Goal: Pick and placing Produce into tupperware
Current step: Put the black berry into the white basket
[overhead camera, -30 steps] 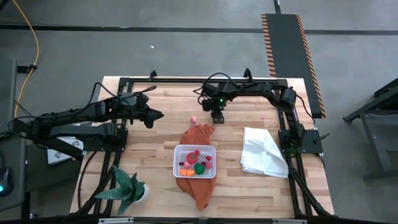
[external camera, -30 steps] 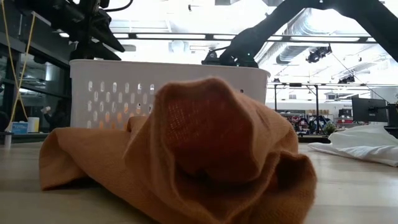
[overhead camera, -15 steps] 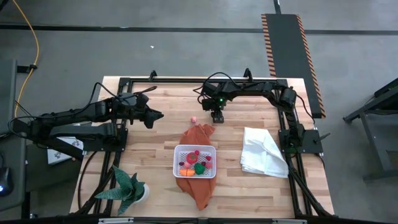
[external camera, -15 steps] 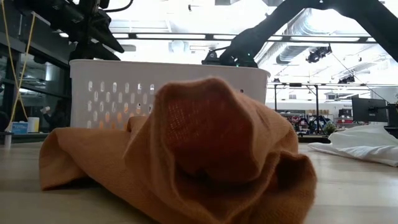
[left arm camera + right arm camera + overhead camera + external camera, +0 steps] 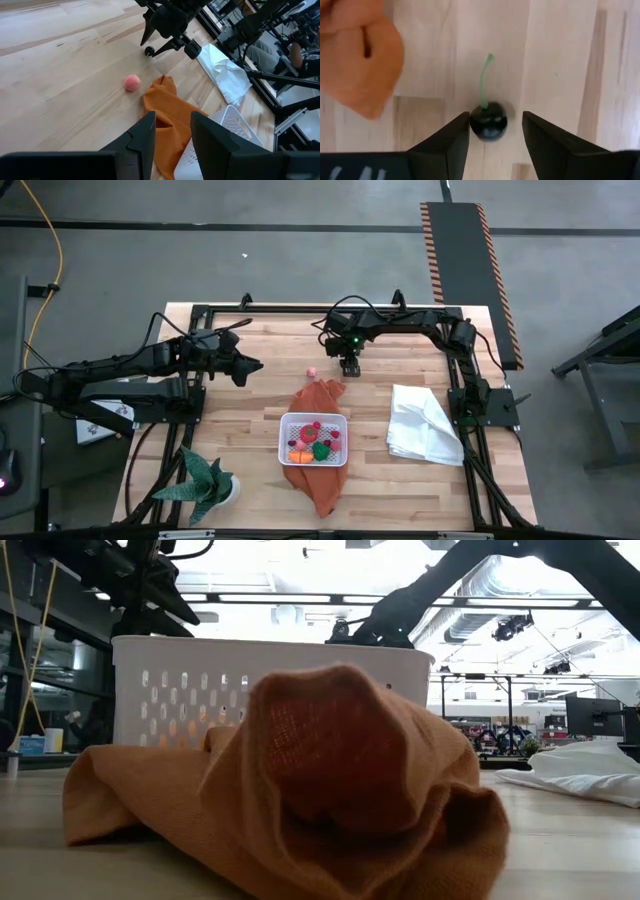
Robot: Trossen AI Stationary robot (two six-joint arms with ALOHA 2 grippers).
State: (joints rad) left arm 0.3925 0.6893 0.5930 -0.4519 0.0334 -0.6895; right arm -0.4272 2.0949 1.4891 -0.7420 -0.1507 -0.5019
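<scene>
The table (image 5: 250,340) carries, largest first, an orange cloth (image 5: 318,405) lying from mid-table toward the near edge, a white cloth (image 5: 425,425) crumpled at the right side beside the frame rail, and a potted plant (image 5: 208,485) at the near left corner. The tupperware (image 5: 313,439) sits on the orange cloth, upright, holding several pieces of produce (image 5: 315,448): red, orange and green items are distinguishable. In the low view the orange cloth's raised fold blocks part of the container wall. Bare wood lies open across the far half of the table, between the two arms and along the far edge. Two items remain outside the container: a pink fruit (image 5: 311,372) on bare wood just beyond the cloth's far tip, and a dark cherry (image 5: 489,122) with a green stem, farther right, near the cloth's corner but apart from it. The right gripper (image 5: 492,131) is low over the wood with its fingers spread either side of the cherry; a narrow gap shows only on the right side in its wrist view, and nothing is clamped. The left gripper (image 5: 250,366) hangs over the far left of the table, well clear of the pink fruit, fingers parted a little and holding nothing.
</scene>
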